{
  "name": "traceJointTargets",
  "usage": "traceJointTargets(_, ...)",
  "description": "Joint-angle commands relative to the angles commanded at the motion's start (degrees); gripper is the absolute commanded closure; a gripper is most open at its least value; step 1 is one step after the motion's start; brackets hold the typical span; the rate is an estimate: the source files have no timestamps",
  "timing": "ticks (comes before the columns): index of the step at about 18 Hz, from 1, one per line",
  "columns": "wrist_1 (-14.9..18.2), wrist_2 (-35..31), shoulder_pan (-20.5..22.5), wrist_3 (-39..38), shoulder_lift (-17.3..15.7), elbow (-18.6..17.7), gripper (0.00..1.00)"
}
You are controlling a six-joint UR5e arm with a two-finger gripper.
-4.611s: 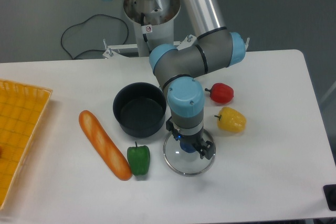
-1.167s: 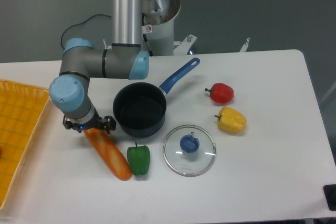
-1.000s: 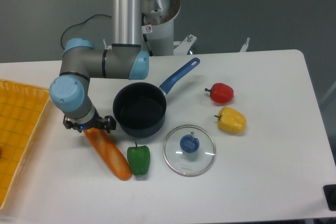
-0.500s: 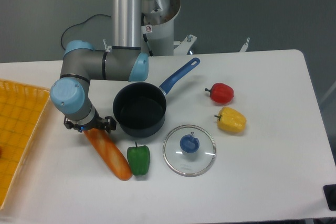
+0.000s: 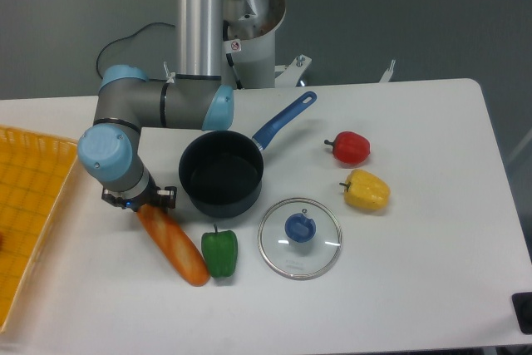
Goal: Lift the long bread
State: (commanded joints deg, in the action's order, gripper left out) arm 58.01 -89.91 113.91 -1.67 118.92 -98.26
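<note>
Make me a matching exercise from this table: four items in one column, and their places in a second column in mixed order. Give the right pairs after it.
Column one:
1. long bread
2. glass lid
3. red pepper
4. green pepper

Column two:
A. farthest back of the three peppers, right of the pan handle
B. its upper end under the pincer, left of the black pot
C. flat on the table, blue knob up, in front of the pot
D. beside the lower end of the loaf

Pairs: 1-B, 2-C, 3-A, 4-D
</note>
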Motion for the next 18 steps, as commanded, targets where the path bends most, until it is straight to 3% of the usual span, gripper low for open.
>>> traceJointTargets(3,0.4,0.0,0.0,0.0,-0.2,-0.1,0.92)
traceJointTargets(11,0.4,0.0,0.0,0.4,-0.8,0.6,0.92)
traceJointTargets(18,2.1,0.1,0.1,0.5,-1.2,3.4,0.92)
